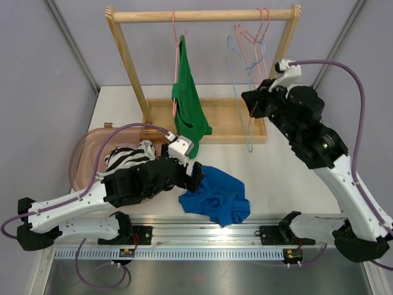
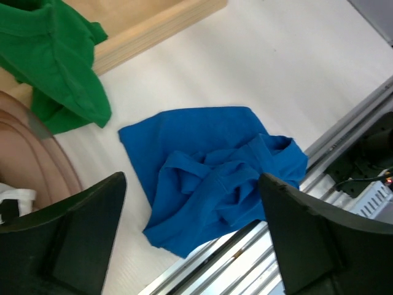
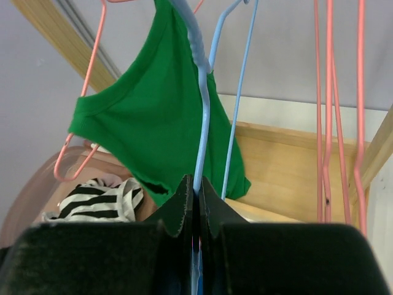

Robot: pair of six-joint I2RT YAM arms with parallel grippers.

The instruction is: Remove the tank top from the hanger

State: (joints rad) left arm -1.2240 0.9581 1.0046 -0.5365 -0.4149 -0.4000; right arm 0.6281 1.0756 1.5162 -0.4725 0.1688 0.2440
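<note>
A blue tank top [image 1: 215,198] [image 2: 209,172] lies crumpled on the white table near the front rail, off any hanger. My left gripper [image 1: 195,175] [image 2: 191,181] hovers well above its left side, open, with nothing between the fingers. My right gripper [image 1: 250,101] [image 3: 195,187] is up at the rack, shut on the lower wire of a bare light-blue hanger [image 1: 249,142] [image 3: 204,104] that is off the rail. A green tank top [image 1: 189,104] [image 3: 159,123] [image 2: 55,55] still hangs on a pink hanger [image 1: 176,55] [image 3: 86,80] to the left of it.
The wooden rack [image 1: 202,15] stands at the back on its tray base. Bare pink hangers [image 1: 264,24] [image 3: 331,123] hang at its right end. A translucent pink tub [image 1: 86,153] at the left holds a black-and-white striped garment [image 1: 129,157] [image 3: 98,203]. The metal rail [image 1: 202,230] runs along the front edge.
</note>
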